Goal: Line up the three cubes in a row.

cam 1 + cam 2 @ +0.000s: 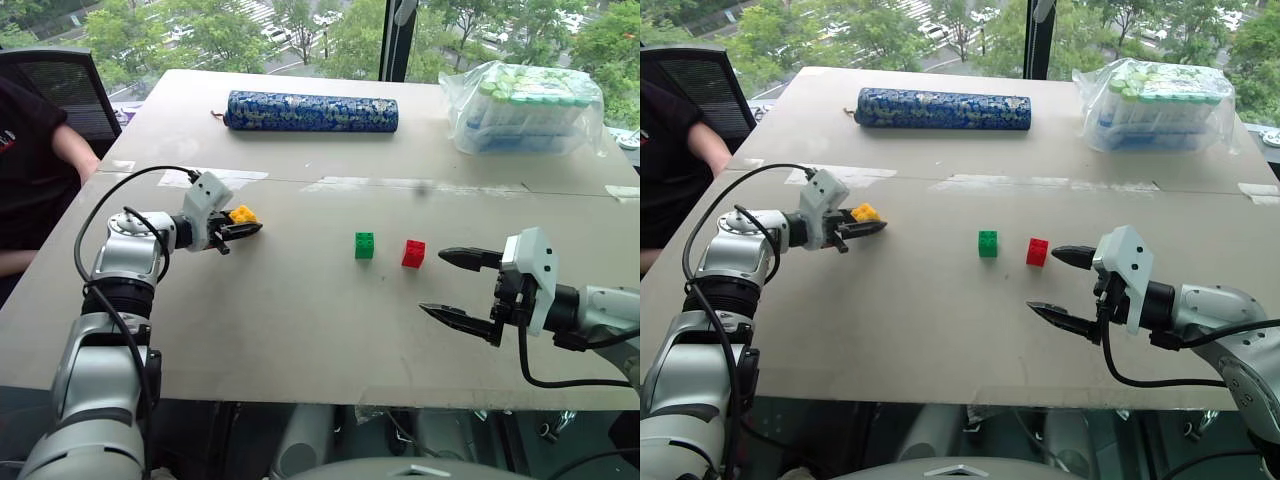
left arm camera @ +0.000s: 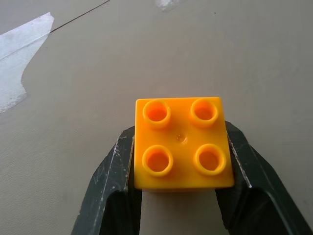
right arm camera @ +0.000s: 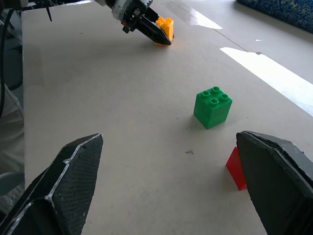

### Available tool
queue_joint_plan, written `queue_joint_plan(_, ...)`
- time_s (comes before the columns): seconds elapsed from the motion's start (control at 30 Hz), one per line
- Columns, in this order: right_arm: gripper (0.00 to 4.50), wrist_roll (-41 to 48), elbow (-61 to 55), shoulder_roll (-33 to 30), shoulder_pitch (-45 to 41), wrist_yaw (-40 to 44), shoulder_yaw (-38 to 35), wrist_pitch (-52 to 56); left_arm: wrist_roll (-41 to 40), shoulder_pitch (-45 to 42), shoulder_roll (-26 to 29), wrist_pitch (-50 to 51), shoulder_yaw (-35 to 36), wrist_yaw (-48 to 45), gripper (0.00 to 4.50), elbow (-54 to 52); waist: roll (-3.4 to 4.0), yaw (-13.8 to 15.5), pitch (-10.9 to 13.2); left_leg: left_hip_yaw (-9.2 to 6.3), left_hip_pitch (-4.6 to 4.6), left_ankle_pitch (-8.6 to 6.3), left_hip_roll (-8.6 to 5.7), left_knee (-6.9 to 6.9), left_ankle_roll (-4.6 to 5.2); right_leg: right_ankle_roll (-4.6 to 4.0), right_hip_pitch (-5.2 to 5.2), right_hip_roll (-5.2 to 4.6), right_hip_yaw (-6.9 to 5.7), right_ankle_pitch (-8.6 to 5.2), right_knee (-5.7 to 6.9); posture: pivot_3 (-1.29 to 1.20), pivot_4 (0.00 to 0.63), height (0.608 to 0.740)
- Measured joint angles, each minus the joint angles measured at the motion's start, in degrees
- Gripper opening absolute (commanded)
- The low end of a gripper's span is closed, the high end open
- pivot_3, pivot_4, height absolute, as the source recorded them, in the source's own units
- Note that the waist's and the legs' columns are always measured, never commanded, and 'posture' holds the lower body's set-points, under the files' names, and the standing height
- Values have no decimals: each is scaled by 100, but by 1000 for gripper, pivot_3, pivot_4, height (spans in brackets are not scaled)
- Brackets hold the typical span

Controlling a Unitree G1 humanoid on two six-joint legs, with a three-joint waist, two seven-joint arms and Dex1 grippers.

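At the left of the table my left gripper (image 1: 243, 227) is shut on the yellow cube (image 1: 243, 213); the left wrist view shows its studded top (image 2: 182, 142) clamped between the two black fingers (image 2: 115, 169). The green cube (image 1: 364, 245) and the red cube (image 1: 413, 253) stand side by side near the table's middle, a small gap between them. My right gripper (image 1: 452, 285) hangs open just right of the red cube, holding nothing. The right wrist view looks past its fingers at the green cube (image 3: 212, 106), a corner of the red cube (image 3: 236, 169) and the yellow cube (image 3: 165, 28).
A long blue patterned cylinder (image 1: 311, 111) lies at the back of the table. A clear bag of containers (image 1: 527, 107) sits at the back right. A person's arm (image 1: 70, 150) and a chair are beyond the table's left edge. Tape strips cross the table (image 1: 300, 330).
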Motion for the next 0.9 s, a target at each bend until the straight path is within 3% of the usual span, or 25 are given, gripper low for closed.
queue_joint_plan(0.2, 4500, -2, 0, -3, 63, -27, -11, -4, -354, -6, -76, -253, -116, -1246, 1324, -801, 0, -4, 0, 0, -1, 0, -1, 1, 0, -1, 3, -10, -12, 1, 0, 0, 150, 740)
queue_joint_plan(0.3, 4500, -1, -16, -3, 106, -48, -97, -6, -227, -216, -532, -697, -581, -1718, 1324, -718, 3, 58, -1, 0, -1, 0, -2, 7, 1, -1, 9, -9, -25, 0, 1, 0, 150, 740)
queue_joint_plan(0.37, 4500, 10, -102, -5, 128, -59, -168, -9, 10, -489, -928, -1246, -1032, -1964, 1324, -200, 1, 79, 0, 1, -3, -1, -1, 14, 3, 0, 10, -8, -29, 1, 1, 0, 150, 740)
queue_joint_plan(0.43, 4500, 24, -145, -9, 188, -61, -218, -8, 111, -616, -962, -1500, -1136, -2015, 1324, 106, -3, 27, 1, 7, -4, -2, 3, 16, 6, 1, 12, -9, -34, 2, 4, 0, 150, 740)
queue_joint_plan(0.7, 4500, 102, -384, -25, 338, -280, -391, 35, 640, -1366, -1206, -2549, -1168, -1961, 1324, 1636, -4, -2, 2, 7, -5, -1, 9, 21, 12, 24, 11, -5, -50, 14, 17, 0, 150, 740)
queue_joint_plan(0.9, 4500, 171, -491, -26, 442, -408, -440, 96, 739, -1485, -1229, -2758, -1161, -2088, 1324, 2018, -4, 3, 2, 7, -5, -4, 9, 27, 12, 25, 12, -5, -50, 15, 17, 0, 150, 740)
